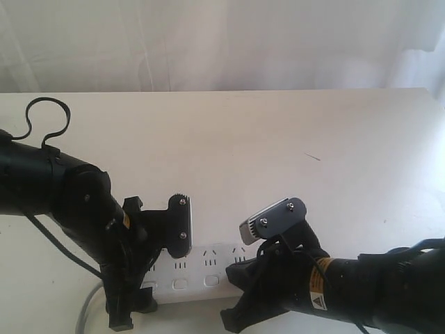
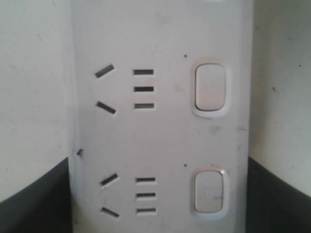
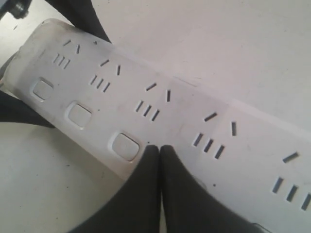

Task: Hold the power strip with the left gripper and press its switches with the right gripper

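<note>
Labels first: the clearest marking we see is the yellow-orange label band (image 1: 316, 277) on the right arm, with a black warning triangle below it. The print is too small to read. There's a small yellow sticker (image 1: 127, 223) on the left arm's wrist, also unreadable.

Left pincer (image 1: 157, 263): clamped across the width of the power strip (image 1: 208, 268), near its cord end. In the left wrist view we see a black finger (image 2: 34, 206) against each long edge, with two sockets (image 2: 129, 90) and two switches (image 2: 210, 90) in between. So the opening equals the strip's width and it's holding the strip. Its screw-studded finger plate (image 1: 181, 223) stands on the strip's far side in the exterior view.

Right pincer (image 3: 159, 154): fully closed, the two black tips pressed together with nothing between them. The tips sit over the strip's top face in the switch row, just beside the third switch (image 3: 124, 146) counted from the held end, not on it. We can't tell whether they bear down on the plastic. A silvery plate (image 1: 271, 220) with two screws shows on this pincer in the exterior view.

Strip: flat on the white desk (image 1: 292, 139), sockets up, along the near edge in the exterior view, between the two arms. Its right part is hidden under the right arm. The grey cord (image 1: 87, 306) leaves at the left end, past the left pincer.
</note>
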Controlling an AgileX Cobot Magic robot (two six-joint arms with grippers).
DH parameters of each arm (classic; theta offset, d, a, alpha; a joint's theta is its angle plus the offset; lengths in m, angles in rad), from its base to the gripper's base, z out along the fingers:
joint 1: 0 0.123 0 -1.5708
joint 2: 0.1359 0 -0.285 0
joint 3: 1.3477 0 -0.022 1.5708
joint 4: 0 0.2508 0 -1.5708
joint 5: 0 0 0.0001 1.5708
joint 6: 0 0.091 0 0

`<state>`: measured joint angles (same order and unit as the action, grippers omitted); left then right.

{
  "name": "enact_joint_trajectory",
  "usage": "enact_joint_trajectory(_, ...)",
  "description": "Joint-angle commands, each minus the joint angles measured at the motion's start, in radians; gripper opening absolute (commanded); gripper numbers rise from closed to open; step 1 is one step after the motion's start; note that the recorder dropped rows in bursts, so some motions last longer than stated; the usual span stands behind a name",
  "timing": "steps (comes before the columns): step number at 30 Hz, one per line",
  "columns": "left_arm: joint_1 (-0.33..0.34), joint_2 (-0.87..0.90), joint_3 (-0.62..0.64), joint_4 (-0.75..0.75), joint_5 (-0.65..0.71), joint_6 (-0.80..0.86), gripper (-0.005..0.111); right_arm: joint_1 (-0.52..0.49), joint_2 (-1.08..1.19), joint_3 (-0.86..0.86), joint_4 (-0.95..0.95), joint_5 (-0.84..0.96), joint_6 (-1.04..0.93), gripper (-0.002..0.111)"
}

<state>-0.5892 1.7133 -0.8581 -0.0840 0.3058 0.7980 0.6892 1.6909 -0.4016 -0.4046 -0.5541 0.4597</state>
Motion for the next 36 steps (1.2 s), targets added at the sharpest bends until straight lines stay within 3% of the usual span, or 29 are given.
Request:
enact_joint_trajectory(1, -0.001, 0.021, 0.019, 0.023, 0.065, 0.006, 0.0, 0.001, 0.014, 0.033, 0.023, 0.099, -0.027, 0.0)
enact_joint_trajectory(5, -0.001, 0.021, 0.019, 0.023, 0.065, 0.006, 0.0, 0.001, 0.0, 0.083, 0.203, 0.06, -0.153, 0.0)
enact_joint_trajectory(10, -0.001, 0.021, 0.019, 0.023, 0.063, 0.006, 0.0, 0.001, -0.014, 0.096, 0.205, 0.017, -0.143, 0.0)
enact_joint_trajectory(15, -0.001, 0.021, 0.019, 0.023, 0.069, 0.006, 0.0, 0.001, -0.121, 0.146, 0.19, -0.217, -0.136, 0.0)
enact_joint_trajectory(23, -0.001, 0.021, 0.019, 0.025, 0.072, 0.006, 0.0, 0.001, -0.298, 0.159, 0.344, 0.04, -0.266, 0.0)
enact_joint_trajectory(36, -0.001, 0.021, 0.019, 0.025, 0.106, 0.006, 0.0, 0.001, -0.301, 0.159, 0.361, 0.062, -0.273, 0.0)
